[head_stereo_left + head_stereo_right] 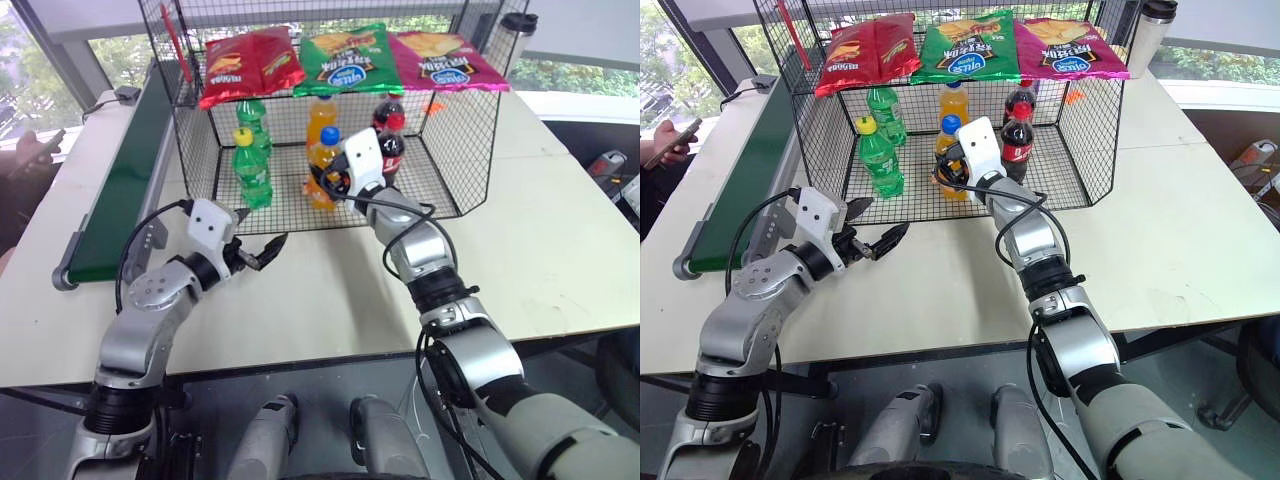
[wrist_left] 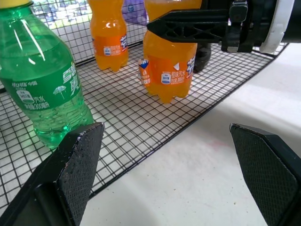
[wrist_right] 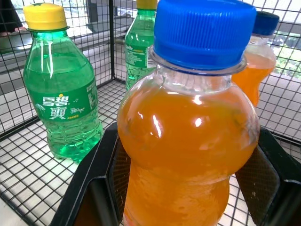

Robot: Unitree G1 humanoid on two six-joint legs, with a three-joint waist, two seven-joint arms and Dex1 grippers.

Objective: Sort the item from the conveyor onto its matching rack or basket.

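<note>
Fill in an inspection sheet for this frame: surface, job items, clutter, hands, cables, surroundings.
Surface: pale table, bare in front of the cage.
Job's things: blue-capped orange soda bottle upright on the mesh floor at the open front of the black wire cage; green conveyor along the table's left edge, nothing seen on it.
Clutter: in the cage, two green soda bottles, another orange soda, two cola bottles; three chip bags on top.
Hands: right hand shut on the bottle; left hand open, holding nothing, over the table.
Cables: black cables along both forearms.
Surroundings: windows behind; a person's hand with a phone at far left; steel tumbler.
</note>
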